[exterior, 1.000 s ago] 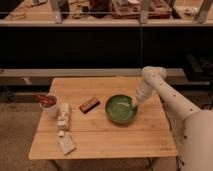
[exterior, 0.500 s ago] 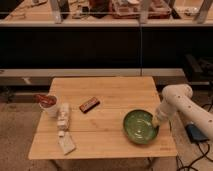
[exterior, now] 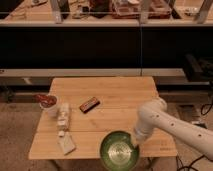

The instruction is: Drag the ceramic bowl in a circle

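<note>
The ceramic bowl (exterior: 119, 151) is wide, round and glossy green with pale rings inside. It sits at the front edge of the wooden table (exterior: 107, 90), its near side overhanging the edge. My gripper (exterior: 135, 143) reaches down from the white arm (exterior: 165, 120) on the right and touches the bowl's right rim.
A small white cup with red contents (exterior: 48, 104) stands at the table's left. A pale wrapped packet (exterior: 63, 116) and a pale pouch (exterior: 66, 144) lie beside it. A dark snack bar (exterior: 89, 104) lies mid-table. Shelving and a dark counter stand behind.
The bowl has travelled from the table's right middle to the right front, then leftward along the front edge. The arm and gripper moved with it.
</note>
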Action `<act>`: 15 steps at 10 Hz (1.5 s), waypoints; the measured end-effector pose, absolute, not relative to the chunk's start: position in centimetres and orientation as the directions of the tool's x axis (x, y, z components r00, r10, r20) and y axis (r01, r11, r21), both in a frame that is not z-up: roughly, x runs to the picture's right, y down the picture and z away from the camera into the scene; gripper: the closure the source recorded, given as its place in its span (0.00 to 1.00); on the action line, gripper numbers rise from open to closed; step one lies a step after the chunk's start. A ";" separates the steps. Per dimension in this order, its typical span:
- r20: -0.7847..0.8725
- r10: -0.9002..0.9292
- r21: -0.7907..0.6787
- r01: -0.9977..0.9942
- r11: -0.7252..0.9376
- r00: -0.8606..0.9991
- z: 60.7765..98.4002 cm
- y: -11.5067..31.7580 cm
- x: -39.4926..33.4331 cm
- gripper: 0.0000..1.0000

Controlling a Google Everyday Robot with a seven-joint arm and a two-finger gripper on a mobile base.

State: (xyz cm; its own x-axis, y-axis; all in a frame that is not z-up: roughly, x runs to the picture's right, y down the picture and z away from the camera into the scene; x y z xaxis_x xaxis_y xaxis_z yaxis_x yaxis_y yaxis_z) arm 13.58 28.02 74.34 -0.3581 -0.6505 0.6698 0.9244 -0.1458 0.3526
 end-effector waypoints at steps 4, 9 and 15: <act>0.603 -0.641 0.509 0.848 -0.150 -0.475 75.7 25.4 1.1 1.00; 0.591 -0.687 0.534 0.844 -0.060 -0.423 85.5 15.2 0.4 1.00; 0.644 -0.728 0.372 0.928 0.031 -0.234 90.1 10.1 16.5 1.00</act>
State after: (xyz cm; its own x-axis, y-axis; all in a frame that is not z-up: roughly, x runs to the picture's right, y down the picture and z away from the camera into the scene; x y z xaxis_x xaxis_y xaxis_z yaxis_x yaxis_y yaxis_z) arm 16.49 10.08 90.10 -0.2343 -0.7280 0.6443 0.9277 0.0307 0.3721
